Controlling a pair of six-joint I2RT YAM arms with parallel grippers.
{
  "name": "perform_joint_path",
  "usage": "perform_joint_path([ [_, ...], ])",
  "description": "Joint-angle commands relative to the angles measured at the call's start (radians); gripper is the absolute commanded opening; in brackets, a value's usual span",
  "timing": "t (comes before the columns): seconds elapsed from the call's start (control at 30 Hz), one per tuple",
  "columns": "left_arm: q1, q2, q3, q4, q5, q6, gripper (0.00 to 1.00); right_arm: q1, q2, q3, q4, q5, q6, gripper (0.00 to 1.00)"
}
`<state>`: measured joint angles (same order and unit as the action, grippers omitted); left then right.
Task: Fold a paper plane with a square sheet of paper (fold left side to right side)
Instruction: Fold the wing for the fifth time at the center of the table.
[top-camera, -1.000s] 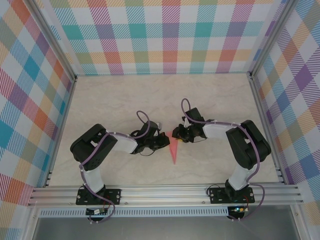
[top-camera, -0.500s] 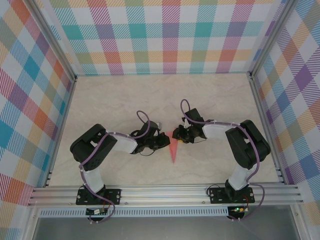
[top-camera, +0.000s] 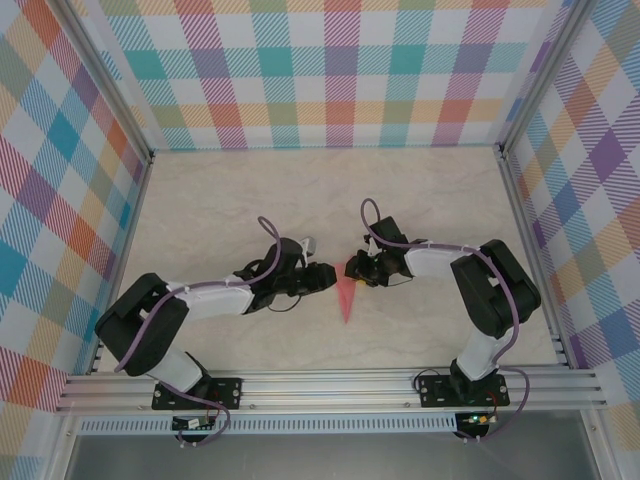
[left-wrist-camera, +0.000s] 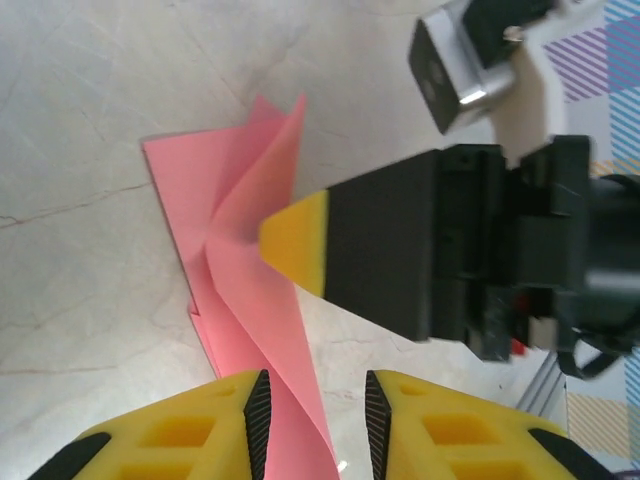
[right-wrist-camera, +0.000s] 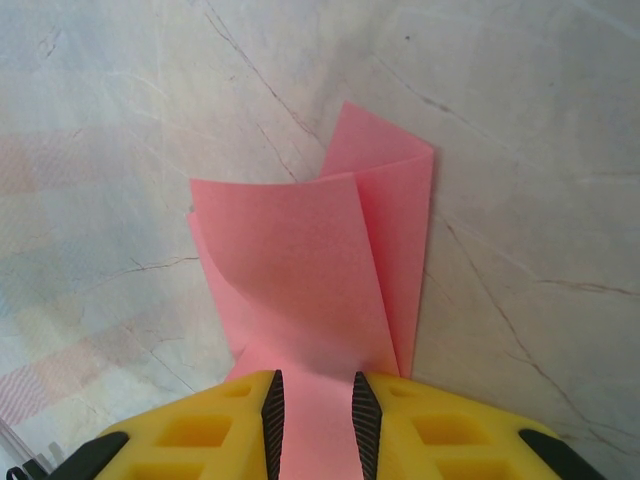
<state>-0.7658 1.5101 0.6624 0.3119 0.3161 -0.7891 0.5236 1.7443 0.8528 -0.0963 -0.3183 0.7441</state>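
Observation:
The square sheet of paper, salmon pink, lies folded into a slim pointed paper plane (top-camera: 346, 300) at mid-table, its tip toward the near edge. In the left wrist view the plane (left-wrist-camera: 185, 190) has one raised flap that runs down between the fingers of my left gripper (left-wrist-camera: 315, 390). That gripper is open, its pads clear of the flap. My right gripper (top-camera: 360, 268) comes from the right, and its yellow fingertip (left-wrist-camera: 292, 240) presses on the plane's centre. In the right wrist view the plane (right-wrist-camera: 300, 260) curls up ahead of my right gripper (right-wrist-camera: 312, 390), whose jaws stand apart over the paper.
The marble-patterned tabletop (top-camera: 220, 200) is bare around the paper. Checked walls (top-camera: 330, 70) close the back and both sides. An aluminium rail (top-camera: 330, 385) with both arm bases runs along the near edge.
My left gripper has opened and let go of the paper flap. The left arm's elbow has dropped left and toward the near edge, stretching the arm out. The right arm has stayed put.

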Motion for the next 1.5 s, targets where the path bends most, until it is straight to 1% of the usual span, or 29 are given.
perform_joint_path([
  [0.0,-0.066,-0.023,-0.006,-0.007,0.053,0.026,0.32,0.001,0.049,-0.021,-0.092,0.056,-0.014,0.29],
  [0.13,-0.127,0.014,0.021,0.029,0.062,0.005,0.3,0.001,0.045,-0.021,-0.095,0.056,-0.014,0.29],
  [0.23,-0.144,0.057,0.041,0.056,0.064,-0.007,0.28,0.001,0.044,-0.023,-0.095,0.054,-0.014,0.29],
  [0.43,-0.152,0.143,0.07,0.082,0.075,-0.024,0.25,0.001,0.042,-0.023,-0.098,0.054,-0.017,0.29],
  [0.53,-0.152,0.169,0.078,0.057,0.062,-0.031,0.23,0.002,0.043,-0.021,-0.1,0.054,-0.019,0.29],
  [0.73,-0.152,0.19,0.069,-0.005,0.023,-0.048,0.22,0.001,0.046,-0.018,-0.102,0.056,-0.022,0.29],
  [0.97,-0.152,0.227,0.047,0.018,0.032,-0.086,0.21,0.001,0.048,-0.012,-0.11,0.06,-0.025,0.29],
  [1.27,-0.156,0.252,0.052,-0.007,0.037,-0.102,0.19,0.002,0.049,-0.006,-0.114,0.06,-0.029,0.29],
  [1.37,-0.161,0.264,0.055,-0.041,0.031,-0.115,0.16,0.0,0.04,-0.01,-0.079,0.032,-0.029,0.27],
  [1.4,-0.162,0.267,0.053,-0.058,0.026,-0.122,0.14,0.0,0.034,-0.012,-0.066,0.022,-0.029,0.23],
  [1.47,-0.166,0.271,0.052,-0.087,0.013,-0.134,0.12,-0.002,0.01,-0.012,-0.051,0.012,-0.032,0.21],
])
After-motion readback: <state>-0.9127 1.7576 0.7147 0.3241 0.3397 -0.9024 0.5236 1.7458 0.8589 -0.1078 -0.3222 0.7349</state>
